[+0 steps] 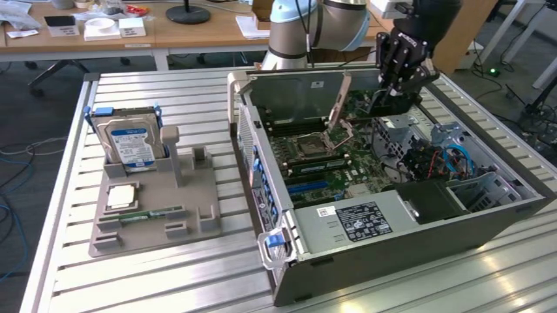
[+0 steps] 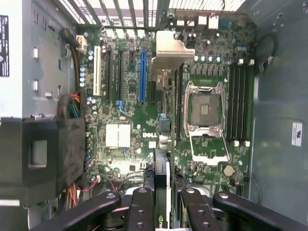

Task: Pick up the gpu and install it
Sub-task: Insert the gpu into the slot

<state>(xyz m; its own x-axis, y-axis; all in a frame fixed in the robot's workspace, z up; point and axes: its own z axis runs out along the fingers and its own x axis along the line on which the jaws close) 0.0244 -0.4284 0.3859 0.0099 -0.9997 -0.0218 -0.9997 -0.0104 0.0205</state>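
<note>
Holding the gpu edge-on in the partly closed claw, above the motherboard inside the open case; not yet seated. Likely calls for squaring its edge over the blue slot.

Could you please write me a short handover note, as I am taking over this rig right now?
Tool: shut on the graphics card, gripping it by one end.
Card: held over the motherboard inside the open computer case, silver bracket end away from the tool.
Done: card picked up, now at the case.
Left: seating it in a slot; it does not look seated yet.
</note>
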